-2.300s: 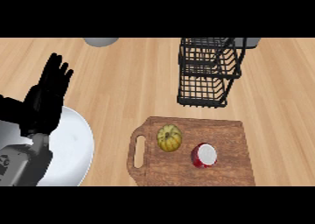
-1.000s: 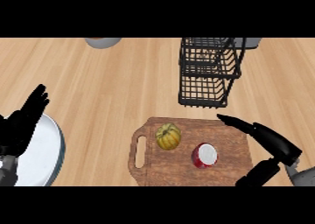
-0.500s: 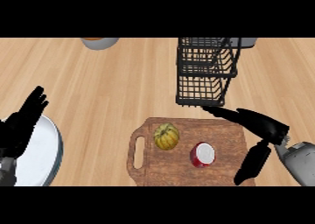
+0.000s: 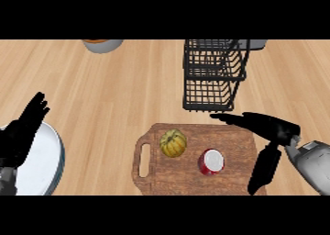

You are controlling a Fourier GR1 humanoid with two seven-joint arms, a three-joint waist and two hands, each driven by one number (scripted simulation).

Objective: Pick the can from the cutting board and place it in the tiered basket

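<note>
while the can (image 4: 212, 161) rests on the cutting board (image 4: 195, 176), with its white end turned up toward the view and its red body behind, it is found just to the left of the right hand (image 4: 274, 133), inside the span between that hand's upper fingers (image 4: 239, 119) and the thumb (image 4: 262, 169) hanging lower. the can's long axis cannot be told exactly, since it is seen nearly end-on. the right hand is held spread, nothing pinched, with the fingers reaching over the board's upper right edge and apart from the can. a leftward and downward closing is judged to be what the grasp calls for, and the right hand is plainly the nearer one. the left hand (image 4: 19, 133) is seen at the view's left edge over the white plate (image 4: 49, 156), fingers straight and up, resting well apart from the board. a yellow-green squash (image 4: 172, 142) lies beside the can on its left. the tiered basket (image 4: 211, 75) stands on the bench (image 4: 107, 92) just above the board. compared with half a second ago, the right hand has been brought slightly further over the board toward the can; the can, squash and basket have not been moved.
</note>
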